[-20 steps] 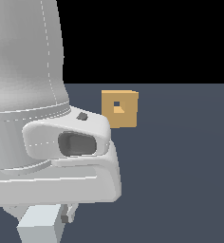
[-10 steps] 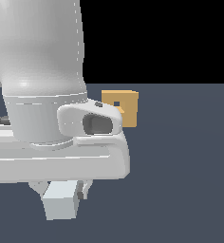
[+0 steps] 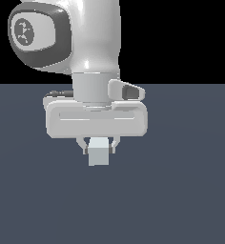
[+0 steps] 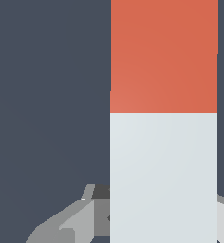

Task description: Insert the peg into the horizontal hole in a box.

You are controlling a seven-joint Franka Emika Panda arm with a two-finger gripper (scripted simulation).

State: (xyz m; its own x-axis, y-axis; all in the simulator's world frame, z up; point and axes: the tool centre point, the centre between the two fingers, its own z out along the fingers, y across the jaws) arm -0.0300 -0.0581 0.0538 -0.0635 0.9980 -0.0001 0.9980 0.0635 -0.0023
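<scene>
The peg [image 3: 98, 152] shows end-on in the exterior view as a pale grey-white square block held between my gripper's [image 3: 98, 144] fingers, above the dark floor. My gripper is shut on it. In the wrist view the peg [image 4: 163, 175] fills a strip right of the frame's middle, its pale part near the fingers [image 4: 66, 223] and its red-orange end [image 4: 163, 57] pointing away from them. The box and its hole are hidden behind my arm in the exterior view and do not show in the wrist view.
My arm's large white body [image 3: 86, 38] and hand [image 3: 96, 118] fill the upper middle of the exterior view. The dark blue-grey floor [image 3: 181, 190] spreads all around.
My arm has swung toward the exterior view's right and risen, carrying the peg with it. The tan box, visible before, is now covered by the arm.
</scene>
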